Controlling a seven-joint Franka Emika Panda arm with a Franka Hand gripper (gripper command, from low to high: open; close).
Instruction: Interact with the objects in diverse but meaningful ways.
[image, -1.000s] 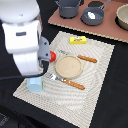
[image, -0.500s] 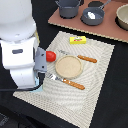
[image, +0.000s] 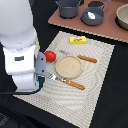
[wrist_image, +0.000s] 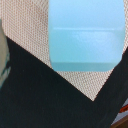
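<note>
The pale blue cup (wrist_image: 85, 35) fills much of the wrist view, very close to the camera, resting on the woven placemat (wrist_image: 30, 30). In the exterior view the cup is mostly hidden behind the white arm (image: 22, 60), but my gripper shows at the arm's right edge, and the fingers are open. A red tomato (image: 50, 56) lies on the mat just beside the arm. The flat yellow packet (image: 77, 40) sits at the mat's far edge. The dark frying pan (image: 92, 16) holds a small white piece (image: 92, 15) on the wooden board.
A beige plate (image: 68, 67) sits mid-mat, with a fork (image: 67, 81) and a knife (image: 82, 57) on either side. The wooden board (image: 107, 31) at the back also carries a grey pot (image: 68, 7) and a bowl (image: 122, 17). Black table surrounds the mat.
The arm has come down and forward over the mat's corner at the exterior view's left. The blue cup, visible a second ago, is now mostly hidden behind it. The tomato shows again.
</note>
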